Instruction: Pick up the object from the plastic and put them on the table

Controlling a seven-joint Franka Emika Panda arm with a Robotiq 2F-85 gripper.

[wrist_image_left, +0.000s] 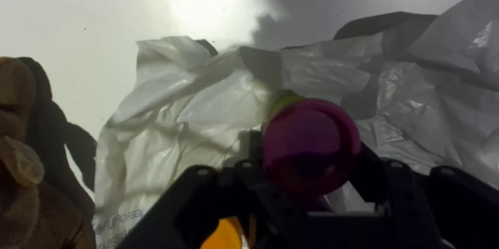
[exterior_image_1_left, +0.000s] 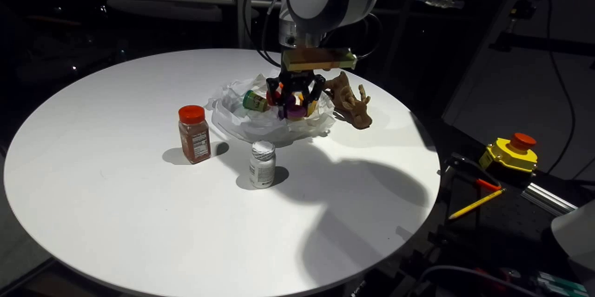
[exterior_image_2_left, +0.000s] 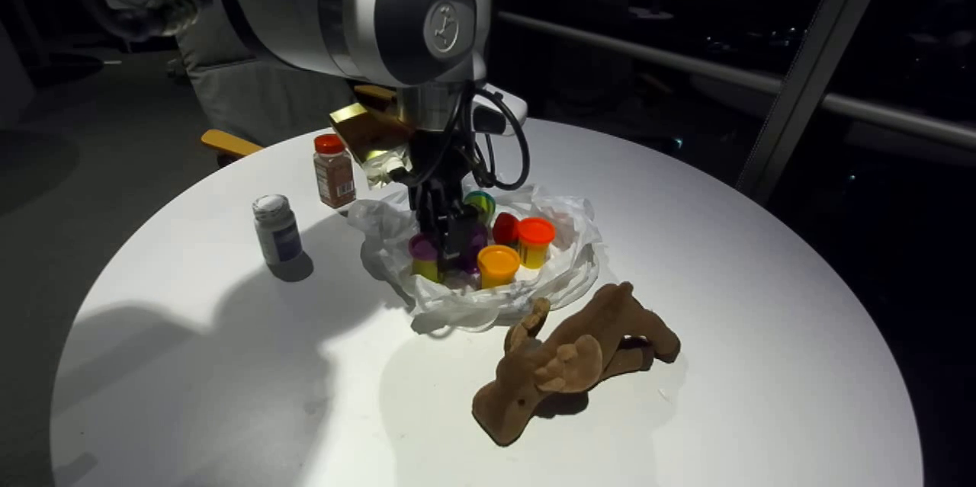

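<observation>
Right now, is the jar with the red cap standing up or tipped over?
Upright: in both exterior views the red-capped jar stands on its base on the table, its red cap uppermost.

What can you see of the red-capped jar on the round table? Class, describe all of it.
The red-capped jar looks like a spice jar: a clear, squarish body of glass or plastic with reddish-brown contents. Its round red cap is on. A pale printed label shows on the side, too small to read. It stands upright on the white table, near but apart from the crumpled plastic, and is visible in both exterior views. Only the table appears to touch it.
</observation>
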